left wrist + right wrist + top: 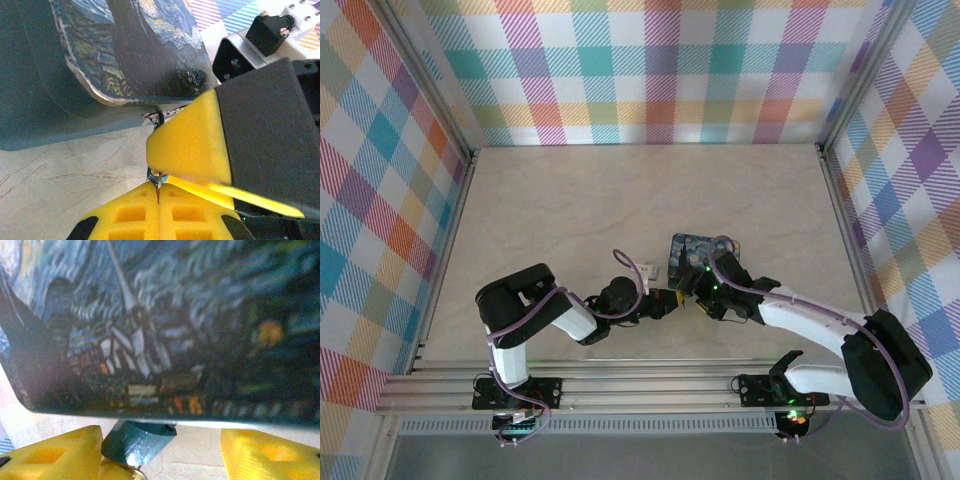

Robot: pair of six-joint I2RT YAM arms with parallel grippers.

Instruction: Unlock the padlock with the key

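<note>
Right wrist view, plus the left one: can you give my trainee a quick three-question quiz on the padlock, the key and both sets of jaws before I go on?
1. True or false: the right jaws are clamped shut on the small dark teal metal padlock.
2. Multiple choice: what do the left jaws pinch? A the padlock; B a thin metal key; C nothing.
3. Fill in: in the right wrist view, the padlock sits just under the edge of the ____.
Key: 1 false, they stand apart with the padlock between them; 2 B; 3 blue swirly-sky printed rectangular box.
</note>
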